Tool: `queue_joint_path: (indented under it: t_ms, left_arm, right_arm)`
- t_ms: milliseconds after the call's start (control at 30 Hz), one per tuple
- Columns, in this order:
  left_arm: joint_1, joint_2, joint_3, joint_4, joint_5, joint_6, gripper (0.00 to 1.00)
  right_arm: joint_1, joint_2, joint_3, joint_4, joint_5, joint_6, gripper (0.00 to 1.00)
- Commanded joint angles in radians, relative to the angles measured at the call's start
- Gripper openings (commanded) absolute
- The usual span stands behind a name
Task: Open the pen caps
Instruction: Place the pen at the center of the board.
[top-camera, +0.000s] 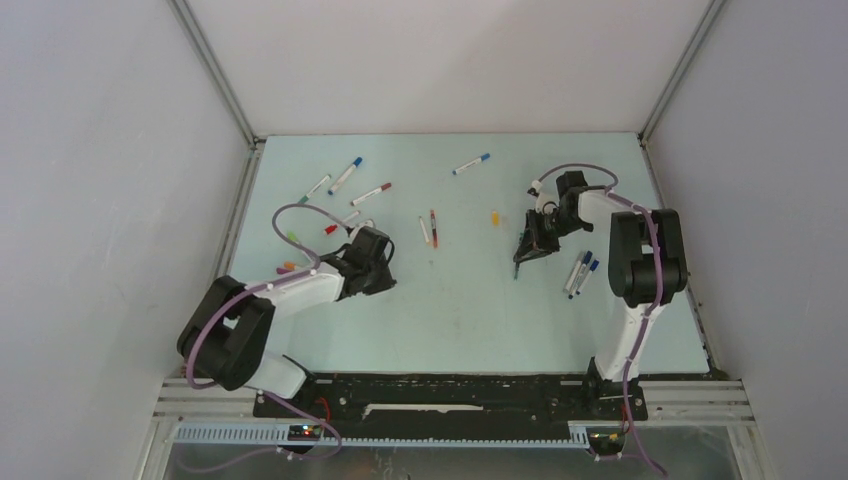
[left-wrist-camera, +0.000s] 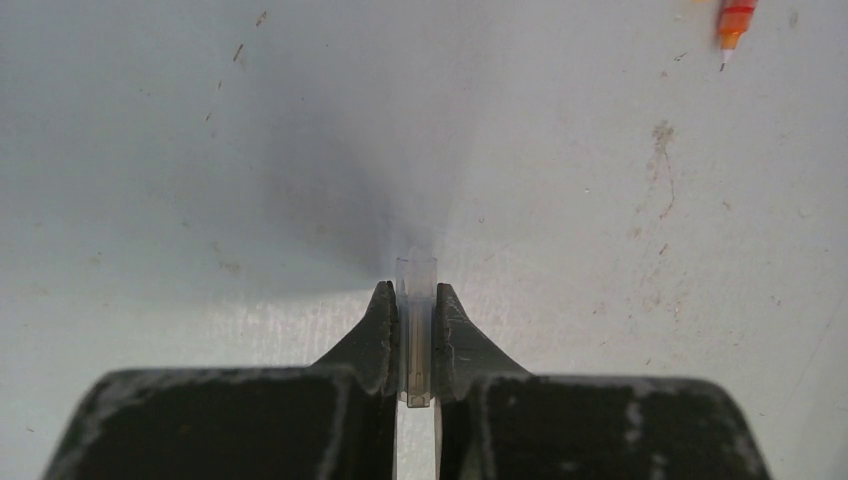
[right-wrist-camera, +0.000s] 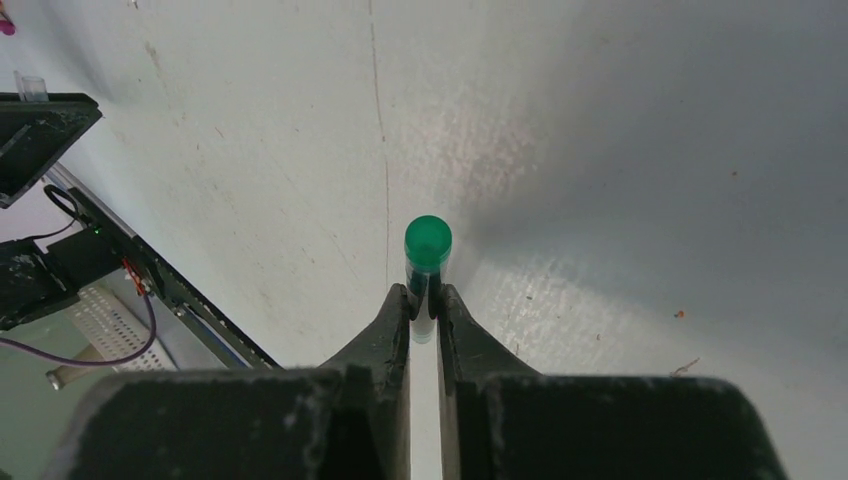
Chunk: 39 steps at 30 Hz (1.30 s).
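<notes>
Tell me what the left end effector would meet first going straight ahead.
Likely the tabletop: the left end effector, shut on a clear pen piece, points at it, nothing between. The orange pen lies off to the side.

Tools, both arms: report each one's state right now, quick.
Left tool: closed, holding a clear pen part.
Right tool: closed, holding a green-capped pen.
</notes>
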Motion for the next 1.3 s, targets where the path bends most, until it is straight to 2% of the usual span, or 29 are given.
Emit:
queue_joint_path:
  t_ms: [0,700,1267]
  left_arm:
    - [0.014,0.025,0.057,0.014,0.028,0.013,0.06]
    - [0.044,0.131,0.106,0.031,0.084,0.026,0.11]
    - [0.068,0.174,0.149,-0.008,0.091,0.033,0.15]
  right_arm:
    - [-0.012,0.047,0.06,-0.033,-0.033,0.014,0.09]
    - [-0.025,0.193,0.266,-0.163,-0.042,0.01,0.17]
    - [-0.027,0.222,0.312,-0.193,-0.042,0.011,0.22]
